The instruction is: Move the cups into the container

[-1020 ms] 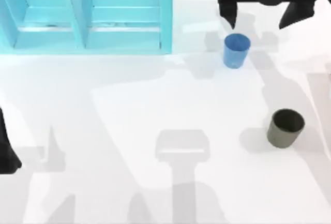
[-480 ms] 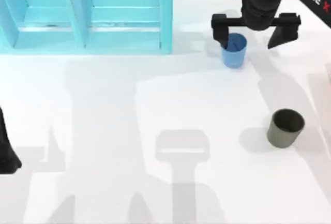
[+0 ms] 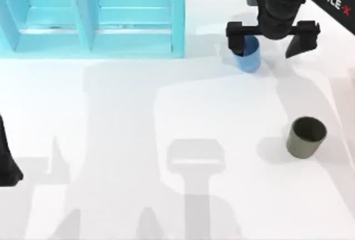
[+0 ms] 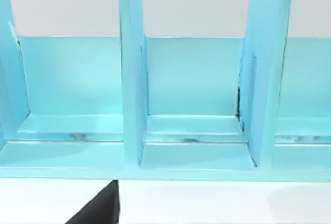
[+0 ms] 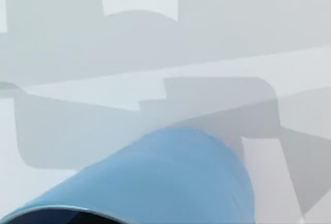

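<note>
The right gripper (image 3: 271, 37) hangs over the far right part of the white table (image 3: 166, 118), its two dark fingers spread wide apart. The left finger (image 3: 235, 39) sits at the far-left rim of the bright blue cup (image 3: 248, 57), overlapping it from above, while the right finger stands well off to the cup's right with bare table between them; the cup is thus near the left end of the open span, not centred in it, and nothing is gripped. In the right wrist view the blue cup (image 5: 170, 182) looms close below the camera, its side wall and a sliver of its dark mouth showing against the shadowed tabletop. The dark olive-grey cup (image 3: 305, 137) stands upright on the near right of the table, well apart from the gripper and the blue cup. The turquoise container (image 3: 91, 15), divided by upright partitions, lies along the far left; the left wrist view looks into its compartments (image 4: 191, 94). The left arm (image 3: 6, 159) is parked at the left edge of the table.
</note>
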`<state>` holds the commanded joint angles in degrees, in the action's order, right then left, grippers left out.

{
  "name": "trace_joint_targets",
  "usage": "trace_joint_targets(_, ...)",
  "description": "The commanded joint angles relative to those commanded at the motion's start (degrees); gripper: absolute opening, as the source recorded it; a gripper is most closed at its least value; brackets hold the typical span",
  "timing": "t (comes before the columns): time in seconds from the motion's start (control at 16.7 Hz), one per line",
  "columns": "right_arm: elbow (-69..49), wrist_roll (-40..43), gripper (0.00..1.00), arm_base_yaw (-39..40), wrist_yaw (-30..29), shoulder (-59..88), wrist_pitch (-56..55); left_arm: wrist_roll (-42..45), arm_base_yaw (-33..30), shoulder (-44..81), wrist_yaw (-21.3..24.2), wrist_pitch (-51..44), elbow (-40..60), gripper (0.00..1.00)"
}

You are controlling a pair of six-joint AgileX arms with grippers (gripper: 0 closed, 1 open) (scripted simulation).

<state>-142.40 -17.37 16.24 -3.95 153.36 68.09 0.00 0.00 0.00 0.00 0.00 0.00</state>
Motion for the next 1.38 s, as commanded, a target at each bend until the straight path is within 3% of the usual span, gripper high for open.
trace_joint_targets(0.72, 0.0, 0.0, 0.02, 0.0, 0.0, 0.0, 0.0, 0.0, 0.0, 0.0, 0.0, 0.0, 0.0, 1.00)
trace_joint_targets(1.38, -0.7, 0.6, 0.00, -0.6, 0.2, 0.1, 0.9, 0.0, 0.0, 0.0, 0.0, 0.0, 0.0, 1.00)
